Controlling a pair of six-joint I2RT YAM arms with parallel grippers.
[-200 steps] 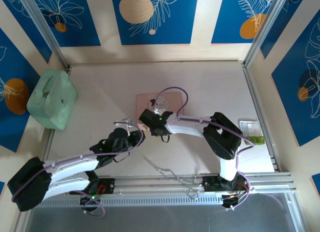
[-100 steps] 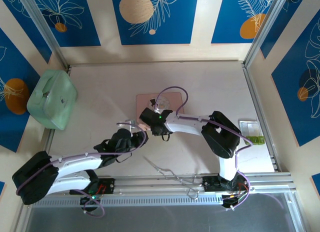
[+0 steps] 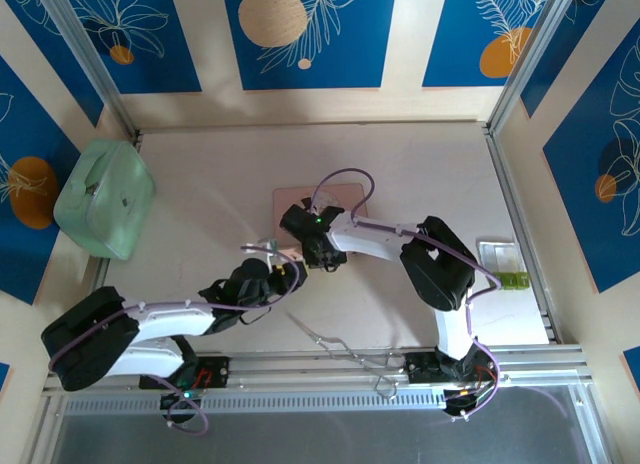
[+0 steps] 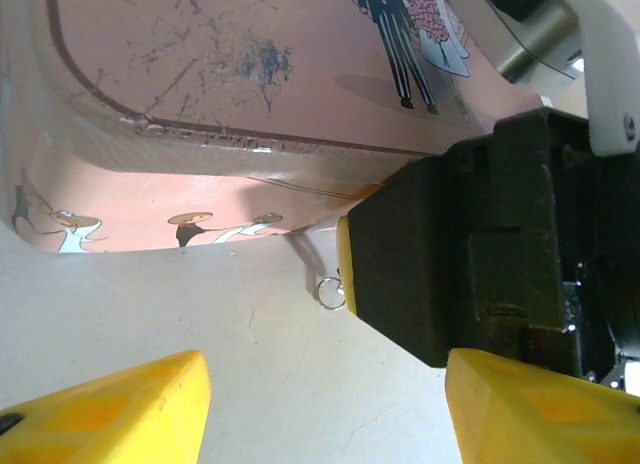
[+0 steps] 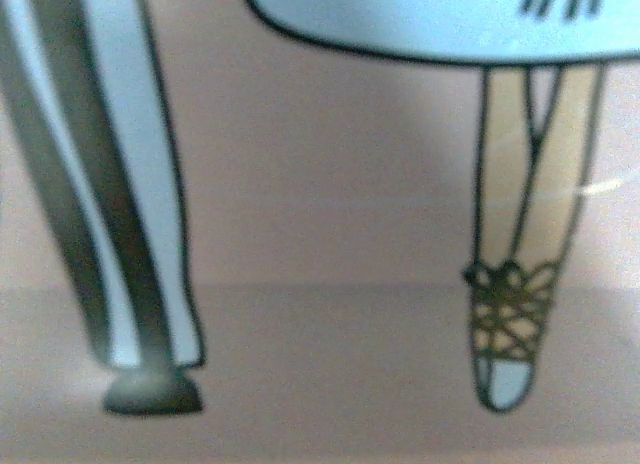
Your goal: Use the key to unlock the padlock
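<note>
Lying nearest, at the 6 o'clock edge of the table [image 3: 200,164]: one long thin metal wire tool [image 3: 328,339], flat, touched by neither arm.

Left gripper [image 4: 325,414]: low over the tabletop at about 7 o'clock of the pink tin [image 3: 295,199], aimed toward 2 to 3 o'clock. Yellow fingertips [image 4: 110,404] stand wide apart, with bare tabletop between them and nothing held.

Small metal ring [image 4: 328,292]: on the tabletop just ahead of the left gripper, close before the tin's near wall, touching the yellow-edged finger pad [image 4: 345,269] of the right gripper [image 3: 308,246].

Padlock: place cannot be told. Whether the ring belongs to it cannot be told either.

Right gripper: reaching in from 3 o'clock, tip down at the middle of the tin's near edge. One black finger shows in the left wrist view and its partner is hidden behind it. Whether the fingers are together or apart cannot be told, but something probably sits between them.

Pink tin: centre of the table, flat. The lid is scratched and printed with a dressed couple, and small figures run along the near wall. The right wrist view sits very close over the print: trouser legs and a laced shoe, blurred.

Small white tray [image 3: 498,254]: 3 o'clock, at the table's right edge, green pieces at its near end.

Pale green case [image 3: 105,199]: 9 to 10 o'clock, at the table's left edge, well apart from the tin.

Blue printed panels [image 3: 300,34]: 12 o'clock wall.
</note>
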